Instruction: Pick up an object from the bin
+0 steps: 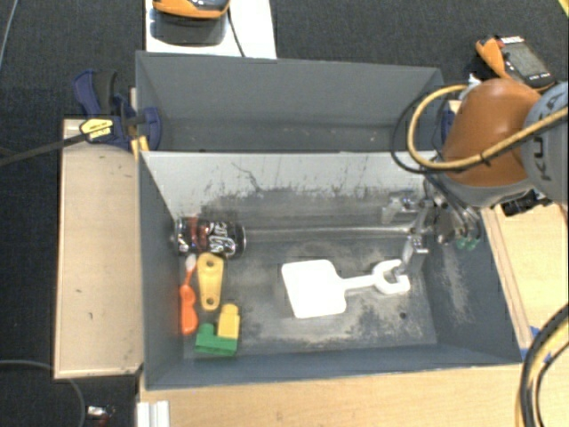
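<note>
A white flat spatula (313,289) lies in the middle of the bin floor, its handle pointing right and ending in a ring (389,278). My gripper (416,243) hangs at the right side of the bin, just above and slightly right of that ring end. Nothing shows as held in it.
Along the left wall lie a crushed dark can (209,236), a yellow piece (210,280), an orange piece (188,308), a small yellow block (228,320) and a green block (214,341). The arm with its orange cover and cables comes in over the right rim.
</note>
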`<action>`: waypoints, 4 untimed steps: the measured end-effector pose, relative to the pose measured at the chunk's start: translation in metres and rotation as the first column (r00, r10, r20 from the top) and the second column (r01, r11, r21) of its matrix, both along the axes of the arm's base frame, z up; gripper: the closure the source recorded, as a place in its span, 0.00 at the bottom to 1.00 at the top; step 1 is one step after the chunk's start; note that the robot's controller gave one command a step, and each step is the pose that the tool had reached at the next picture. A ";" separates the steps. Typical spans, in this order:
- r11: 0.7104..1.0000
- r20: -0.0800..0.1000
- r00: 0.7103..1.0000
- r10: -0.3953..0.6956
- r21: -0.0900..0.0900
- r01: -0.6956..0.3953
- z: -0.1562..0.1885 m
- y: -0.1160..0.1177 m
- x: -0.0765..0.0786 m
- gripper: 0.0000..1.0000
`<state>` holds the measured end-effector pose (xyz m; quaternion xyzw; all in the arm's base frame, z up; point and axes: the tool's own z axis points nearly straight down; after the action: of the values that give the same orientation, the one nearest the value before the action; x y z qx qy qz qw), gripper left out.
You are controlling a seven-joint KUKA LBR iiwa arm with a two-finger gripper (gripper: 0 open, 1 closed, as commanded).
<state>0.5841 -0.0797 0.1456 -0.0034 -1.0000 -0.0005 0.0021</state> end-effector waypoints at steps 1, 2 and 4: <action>1.000 0.008 1.000 0.002 -0.001 -0.002 0.004 0.000 0.002 0.00; 0.996 0.008 0.996 0.085 -0.001 -0.085 -0.074 0.013 -0.023 0.00; 0.996 0.001 0.996 0.092 0.001 -0.092 -0.076 0.014 -0.027 0.00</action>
<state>0.5568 -0.0657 0.0700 0.0427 -0.9991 -0.0011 0.0016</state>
